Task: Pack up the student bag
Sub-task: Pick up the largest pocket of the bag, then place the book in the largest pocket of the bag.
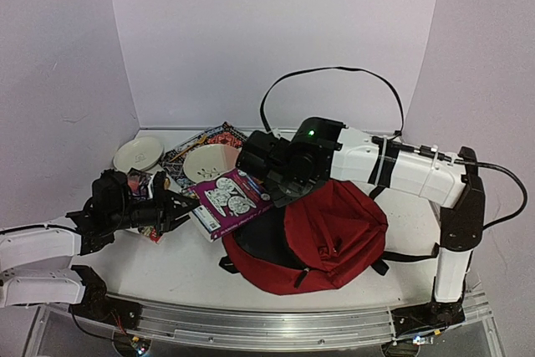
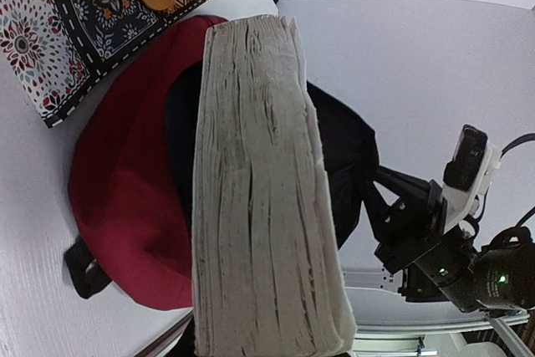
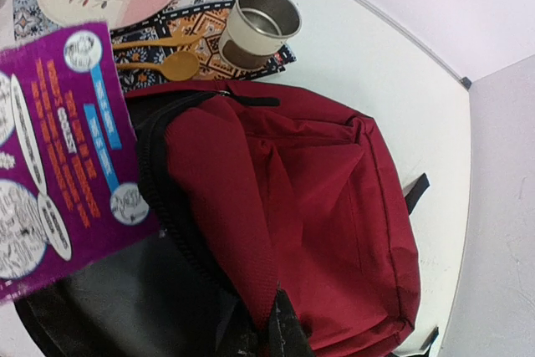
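Note:
The student bag (image 1: 334, 236) lies at the table's front middle, dark red, with its black-lined mouth (image 1: 259, 240) facing left. My right gripper (image 1: 277, 191) is shut on the bag's upper red flap (image 3: 226, 198) and holds it up; its fingertips (image 3: 288, 332) pinch the fabric edge. My left gripper (image 1: 177, 206) is shut on a purple book (image 1: 227, 198), held at the bag's mouth. In the left wrist view the book's page edge (image 2: 259, 206) fills the middle and hides my fingers, with the bag (image 2: 125, 206) behind. The book's cover also shows in the right wrist view (image 3: 58, 156).
A patterned placemat (image 1: 209, 138) lies behind the bag with a pale plate (image 1: 209, 162) on it, wooden spoons (image 3: 159, 64) and a metal cup (image 3: 261, 27). A second plate (image 1: 138, 154) sits at the far left. The right arm (image 2: 451, 248) reaches over the bag.

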`<state>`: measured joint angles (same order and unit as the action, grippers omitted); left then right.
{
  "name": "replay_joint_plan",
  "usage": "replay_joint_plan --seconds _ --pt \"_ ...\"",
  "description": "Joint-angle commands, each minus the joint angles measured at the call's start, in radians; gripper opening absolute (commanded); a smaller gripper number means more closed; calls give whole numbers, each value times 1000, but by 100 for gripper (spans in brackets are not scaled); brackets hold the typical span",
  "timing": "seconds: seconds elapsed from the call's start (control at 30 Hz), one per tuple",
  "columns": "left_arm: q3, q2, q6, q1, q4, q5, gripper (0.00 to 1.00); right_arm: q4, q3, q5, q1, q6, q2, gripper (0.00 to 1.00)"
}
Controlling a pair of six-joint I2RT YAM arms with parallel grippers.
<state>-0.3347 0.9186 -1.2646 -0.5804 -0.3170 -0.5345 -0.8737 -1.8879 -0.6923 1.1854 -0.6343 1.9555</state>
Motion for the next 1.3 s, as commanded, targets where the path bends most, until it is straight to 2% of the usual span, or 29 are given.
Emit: replay_joint_plan --seconds 0.0,0.27,0.43,0.63,1.0,1.27 --pt "-37 -26 -11 3 -65 -70 0 57 -28 -121 1 11 -66 0" --pt "-30 14 -29 -1 -62 -130 0 195 64 -116 2 44 -150 0" --pt "-47 78 -23 -45 -62 -124 0 317 155 -49 2 88 -217 0" --pt "-132 169 6 -154 -62 -51 0 389 204 -9 2 112 -259 0" --pt "-305 339 25 -248 -72 51 0 460 254 52 2 115 -266 0" --pt "-384 514 -1 -318 -176 161 0 484 267 62 2 121 -281 0"
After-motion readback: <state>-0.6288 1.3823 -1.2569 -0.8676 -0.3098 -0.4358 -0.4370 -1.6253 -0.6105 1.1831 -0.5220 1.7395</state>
